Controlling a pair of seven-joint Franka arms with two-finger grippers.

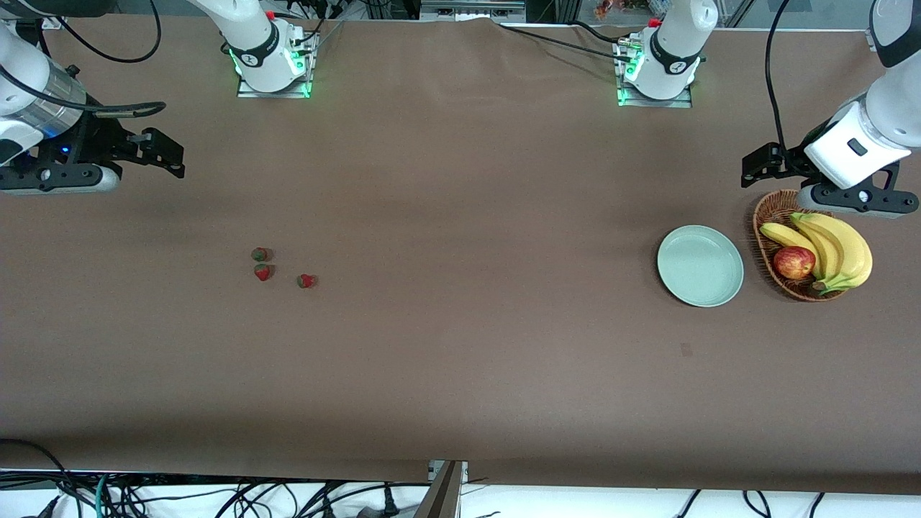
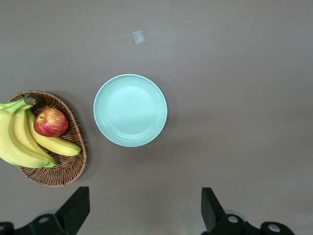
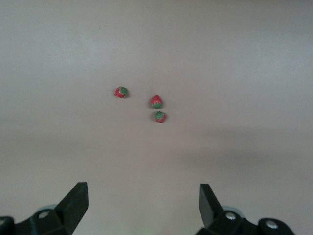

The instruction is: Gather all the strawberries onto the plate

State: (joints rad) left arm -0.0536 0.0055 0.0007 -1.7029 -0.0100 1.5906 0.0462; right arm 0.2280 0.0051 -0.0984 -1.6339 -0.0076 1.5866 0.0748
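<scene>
Two arms wait at the table's ends, nothing yet picked up. You see the three strawberries [image 1: 262, 272] at centre-left of the front view, lying on bare cloth toward the right arm's end: two almost touching, the third [image 1: 306, 280] just beside them. The plate [image 1: 700, 265] sits at centre-right, toward the left arm's end, well apart from the berries and empty.

The right gripper [image 1: 169, 155], at the upper left of the front view, hangs over bare table with its jaws wide and holding nothing; its wrist view frames the berries ahead of the open fingers [image 3: 73, 203]. The left gripper [image 1: 755, 167], at the upper right, is also wide and empty, over the table by the basket [image 1: 768, 216].

For a clean first pick, you would do well to take the lone berry, where the fingers have room. The paired ones likely need a careful approach so that one is not knocked away.

The basket, just beside the plate, holds bananas [image 1: 838, 248] and an apple [image 1: 794, 262]; leave them alone.
</scene>
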